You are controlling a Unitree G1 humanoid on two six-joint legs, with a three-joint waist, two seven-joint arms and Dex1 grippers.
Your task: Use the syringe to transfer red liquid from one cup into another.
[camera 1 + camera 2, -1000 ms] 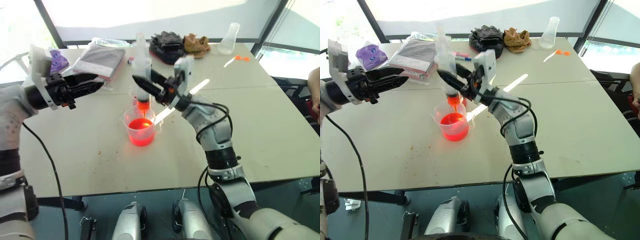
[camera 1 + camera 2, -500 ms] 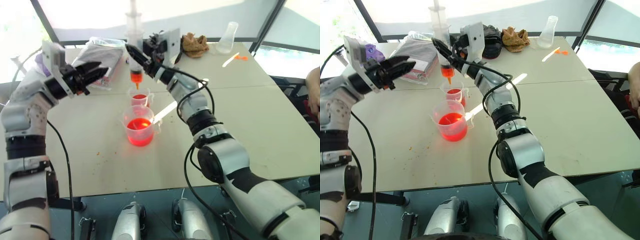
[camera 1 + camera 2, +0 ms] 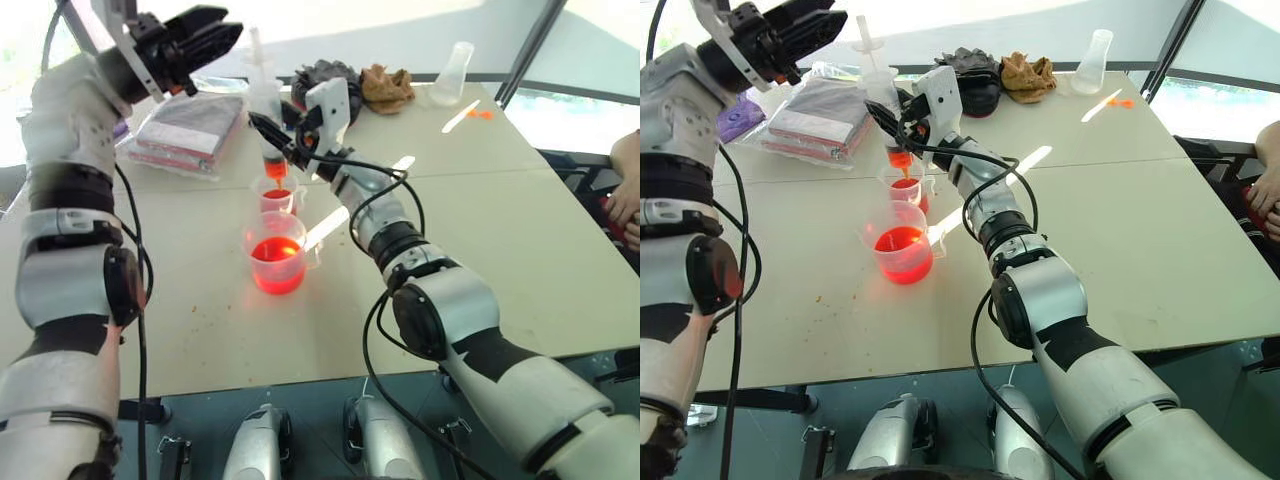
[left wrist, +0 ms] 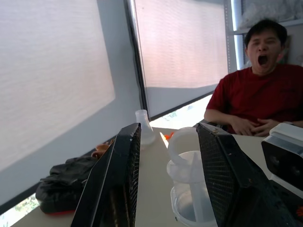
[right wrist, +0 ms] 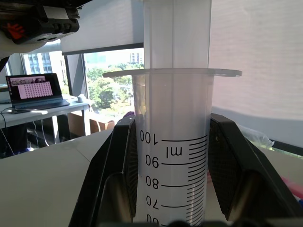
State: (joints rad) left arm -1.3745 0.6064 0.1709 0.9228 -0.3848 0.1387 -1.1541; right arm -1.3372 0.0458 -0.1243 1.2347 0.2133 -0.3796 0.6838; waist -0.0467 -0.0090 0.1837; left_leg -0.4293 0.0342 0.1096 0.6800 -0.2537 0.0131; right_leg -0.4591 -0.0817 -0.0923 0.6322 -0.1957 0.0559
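The right pincer (image 3: 272,135) grips the upright syringe (image 3: 266,110), its tip over the smaller cup (image 3: 277,193); the released left pincer (image 3: 205,28) is nearer its plunger (image 3: 868,37).

Four views: two head eyes, two wrist cameras.
The head pair looks forward and down over the table (image 3: 520,250), sharing cups, syringe (image 3: 266,110) and both arms. The left wrist view looks level between its fingers (image 4: 113,184) toward a person (image 4: 255,94); the right sits very close to the syringe barrel.
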